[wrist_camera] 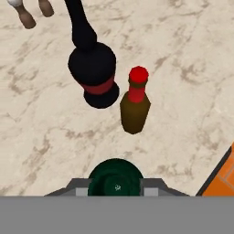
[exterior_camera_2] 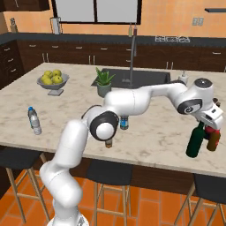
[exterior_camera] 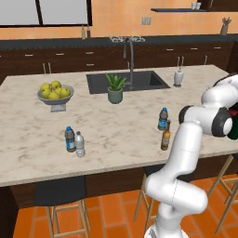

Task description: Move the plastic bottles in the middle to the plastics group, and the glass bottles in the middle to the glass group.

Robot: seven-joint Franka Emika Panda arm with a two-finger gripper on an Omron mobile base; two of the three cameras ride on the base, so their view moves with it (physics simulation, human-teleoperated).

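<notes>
Pincer (wrist_camera: 114, 192) clamped on dark green bottle (exterior_camera_2: 194, 141), beside black red-banded bottle (wrist_camera: 93, 75) (marble counter (wrist_camera: 183, 55) below)

Evenly bright, flat rendered light; soft shadows; slightly coarse detail.

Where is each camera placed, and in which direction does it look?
Left base view: behind the arm's left, facing the sink; white arm at lower right.
Right base view: behind its right, over the same counter; arm from lower left, gripper on the dark green bottle.
Hand view: looks down past that bottle at the dark glass bottle with a red band.
Both base views share the fruit bowl, plant and sink.
</notes>
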